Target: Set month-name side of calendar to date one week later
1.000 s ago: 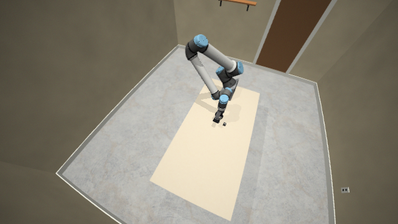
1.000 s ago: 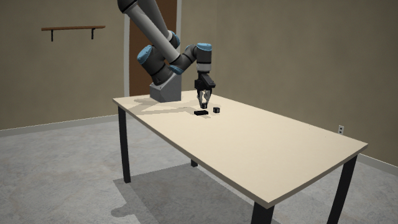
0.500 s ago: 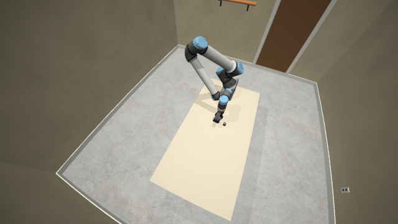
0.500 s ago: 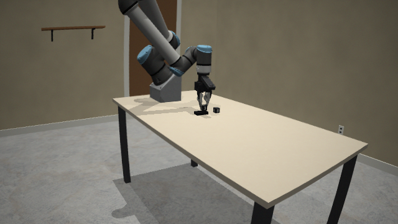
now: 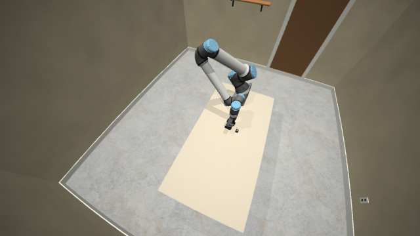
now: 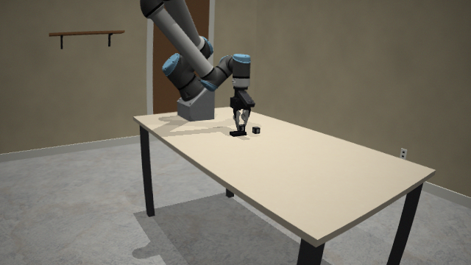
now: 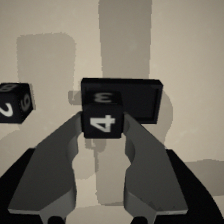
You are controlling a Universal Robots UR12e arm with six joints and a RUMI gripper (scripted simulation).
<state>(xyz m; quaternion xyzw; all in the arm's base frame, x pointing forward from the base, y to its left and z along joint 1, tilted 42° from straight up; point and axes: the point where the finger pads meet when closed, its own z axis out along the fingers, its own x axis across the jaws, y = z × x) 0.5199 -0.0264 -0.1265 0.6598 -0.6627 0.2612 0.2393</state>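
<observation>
Clamped between the two grey fingers of the black two-jaw gripper (image 5: pixel 230 124) (image 6: pixel 241 129) (image 7: pixel 102 120): a small black cube with pale digits (image 6: pixel 241 128) (image 7: pixel 102 117). In the wrist view, bears a 4 turned on its side, with a dimmer 3, also sideways, on the adjoining face. Located over the left part of a shallow black rectangular tray (image 6: pixel 238 133) (image 7: pixel 122 81); cannot tell whether touching the tray's floor. To the right in the tray, an open space.

Just beside the tray, toward the long edge farther from the exterior view: a second black cube with pale digits (image 5: pixel 237 130) (image 6: pixel 256 130) (image 7: pixel 15 102), resting on the tabletop and apart from the tray. Shows a 2 in the wrist view, tilted, plus other digits too small to tell for certain.

Beneath all this, a pale cream rectangular table (image 5: pixel 210 177) (image 6: pixel 302 165) with dark legs. Tray placed between the long edges, much nearer the short edge by the arm than the opposite corners.

Rising near that short edge, a grey arm with blue joint caps (image 5: pixel 228 60) (image 6: pixel 184 44), bent high and reaching down to the gripper. Behind, a brown door (image 5: pixel 310 36) (image 6: pixel 163 73) in a drab wall.

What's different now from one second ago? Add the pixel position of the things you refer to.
The gripper (image 5: pixel 230 127) (image 6: pixel 241 126) (image 7: pixel 103 113) moved down, lowering the cube it holds (image 6: pixel 241 128) (image 7: pixel 102 120) to the black tray (image 6: pixel 238 134) (image 7: pixel 141 100). Nothing was let go. The other cube (image 5: pixel 237 130) (image 6: pixel 256 130) (image 7: pixel 14 103) stayed on the table (image 5: pixel 210 174) (image 6: pixel 294 165), and the tray stayed too.
</observation>
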